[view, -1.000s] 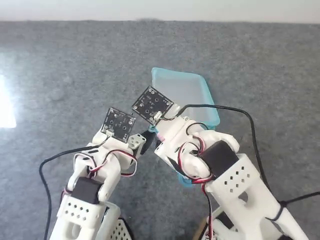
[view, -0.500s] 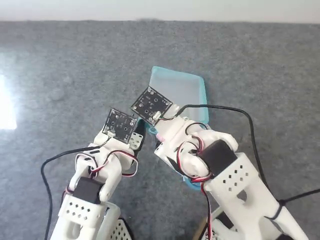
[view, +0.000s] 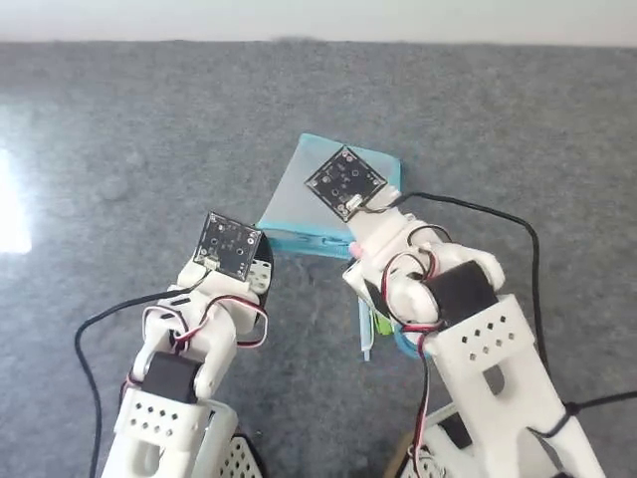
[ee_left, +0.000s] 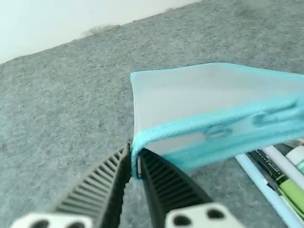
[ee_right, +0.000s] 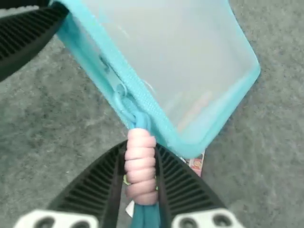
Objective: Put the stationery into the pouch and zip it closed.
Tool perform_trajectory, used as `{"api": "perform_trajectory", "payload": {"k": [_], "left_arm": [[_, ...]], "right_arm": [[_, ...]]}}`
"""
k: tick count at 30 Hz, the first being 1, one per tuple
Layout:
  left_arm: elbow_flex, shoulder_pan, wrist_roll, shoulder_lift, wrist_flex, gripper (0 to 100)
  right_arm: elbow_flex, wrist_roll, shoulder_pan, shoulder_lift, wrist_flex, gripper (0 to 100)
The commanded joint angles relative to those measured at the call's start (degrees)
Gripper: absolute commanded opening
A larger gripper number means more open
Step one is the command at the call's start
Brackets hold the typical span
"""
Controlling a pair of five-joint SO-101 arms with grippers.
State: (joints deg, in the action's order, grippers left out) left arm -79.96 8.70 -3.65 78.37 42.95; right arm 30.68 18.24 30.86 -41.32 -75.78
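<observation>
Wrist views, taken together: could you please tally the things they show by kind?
Pouch: 1
Zip pull: 1
Claws: 2, the left claw and the right claw
Pens and markers: at least 3, partly cut off at the edge
Total: at least 7

The pouch sits mid-table, zip side facing the near edge. At its near left corner, the left gripper pinches it; farther right along that side, the right gripper clamps the zip pull. The pens lie on the table just before the pouch, under the right arm.
</observation>
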Motion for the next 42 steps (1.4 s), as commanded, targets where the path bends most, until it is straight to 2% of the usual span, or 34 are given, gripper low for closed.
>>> {"api": "perform_trajectory", "payload": {"k": [1, 5, 11, 19, 23, 26, 42], "left_arm": [[0.57, -1.49, -0.44, 1.05, -1.49, 1], [0.57, -2.29, 0.09, 1.05, -0.97, 1], [0.75, -7.82, 1.32, 1.41, -0.62, 1], [0.75, -9.49, 1.49, 1.23, -0.62, 1], [0.84, -12.22, 1.49, 1.23, -0.7, 1], [0.84, -12.31, 1.49, 1.14, -0.7, 1], [0.84, -12.48, 1.58, 1.05, -0.7, 1]], "right_arm": [[-0.09, 1.76, -2.15, -0.31, 0.84, 0.6], [0.97, 2.11, -2.24, -0.22, 1.71, 0.6], [1.49, 3.52, -6.46, 0.75, 3.38, 0.6], [1.23, 3.69, -7.34, 7.96, 6.73, 0.6], [0.0, 3.78, -11.03, 9.19, 7.43, 0.6], [-1.14, 4.66, -13.05, 9.27, 7.52, 0.6], [-1.23, 4.92, -14.46, 9.19, 7.34, 0.6]]}}
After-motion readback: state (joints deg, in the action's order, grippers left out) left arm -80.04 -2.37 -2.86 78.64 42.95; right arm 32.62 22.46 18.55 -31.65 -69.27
